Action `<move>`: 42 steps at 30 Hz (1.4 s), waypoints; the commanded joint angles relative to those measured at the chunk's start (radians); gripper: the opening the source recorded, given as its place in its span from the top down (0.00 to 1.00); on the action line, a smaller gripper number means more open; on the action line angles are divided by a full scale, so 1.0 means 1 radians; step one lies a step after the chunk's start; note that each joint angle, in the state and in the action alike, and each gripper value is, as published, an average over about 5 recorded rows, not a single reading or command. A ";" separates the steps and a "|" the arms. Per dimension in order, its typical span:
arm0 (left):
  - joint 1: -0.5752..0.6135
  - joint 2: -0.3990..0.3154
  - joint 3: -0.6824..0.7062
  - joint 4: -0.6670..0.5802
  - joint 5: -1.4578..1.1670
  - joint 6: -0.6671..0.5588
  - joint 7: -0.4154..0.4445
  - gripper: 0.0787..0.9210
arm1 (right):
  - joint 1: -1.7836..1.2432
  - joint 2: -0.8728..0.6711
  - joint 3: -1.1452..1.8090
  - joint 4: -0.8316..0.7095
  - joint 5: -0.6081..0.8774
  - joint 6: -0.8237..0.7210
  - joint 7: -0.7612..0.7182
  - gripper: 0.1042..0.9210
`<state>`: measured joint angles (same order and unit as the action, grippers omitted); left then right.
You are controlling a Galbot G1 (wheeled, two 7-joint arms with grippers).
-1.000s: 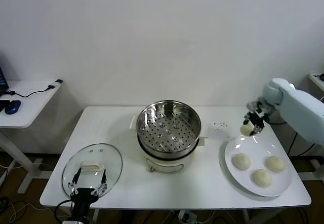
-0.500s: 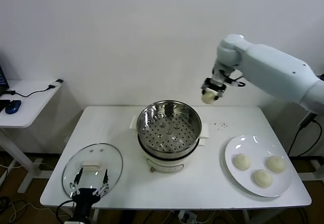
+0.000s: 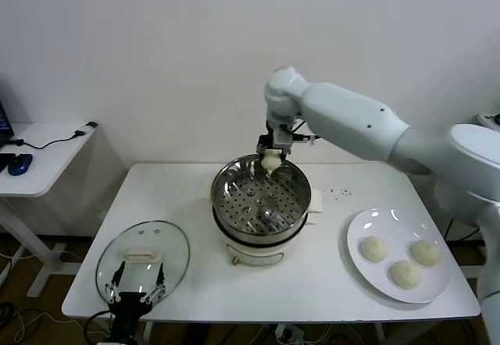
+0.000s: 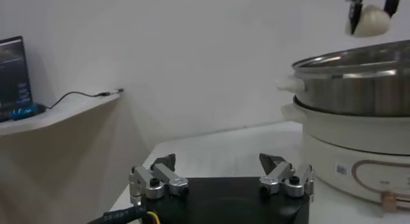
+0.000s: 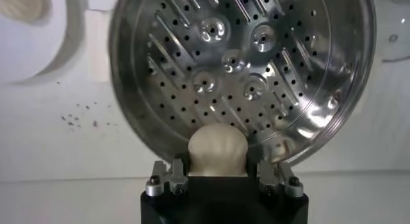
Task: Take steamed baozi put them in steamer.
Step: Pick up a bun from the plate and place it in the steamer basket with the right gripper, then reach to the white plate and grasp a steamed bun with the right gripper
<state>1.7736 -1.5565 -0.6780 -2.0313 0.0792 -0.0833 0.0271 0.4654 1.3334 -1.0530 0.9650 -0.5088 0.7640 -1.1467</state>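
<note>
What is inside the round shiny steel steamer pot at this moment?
Inside the round shiny steel steamer pot only its bare perforated floor shows; no bun lies there yet. The right tool holds one cream-white baozi bun above the far rim. Below the floor nothing is visible.

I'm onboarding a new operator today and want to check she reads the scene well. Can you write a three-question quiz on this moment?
1. True or false: the right gripper holds a baozi above the far rim of the steamer.
2. How many baozi lie on the white plate? A) two B) three C) four
3. Fill in: the left gripper is open near the table's front edge, beside the glass ____.

Key
1. True; the bun is clamped between the fingers, not yet in the basket.
2. B; three baozi lie there.
3. lid.
</note>
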 commanded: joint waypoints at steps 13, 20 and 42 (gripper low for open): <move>-0.005 0.002 -0.002 0.016 -0.011 -0.001 0.003 0.12 | -0.164 0.177 0.071 -0.272 -0.162 0.097 0.037 0.42; -0.004 -0.001 0.001 0.021 -0.011 -0.003 0.002 0.12 | -0.163 0.179 0.066 -0.278 -0.125 0.091 0.034 0.33; 0.002 0.002 0.011 0.013 -0.017 -0.004 -0.002 0.12 | 0.224 -0.332 -0.273 0.167 0.515 -0.277 0.184 0.12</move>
<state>1.7762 -1.5561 -0.6734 -2.0176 0.0634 -0.0881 0.0260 0.4452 1.3494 -1.0612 0.8674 -0.4172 0.8236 -1.1130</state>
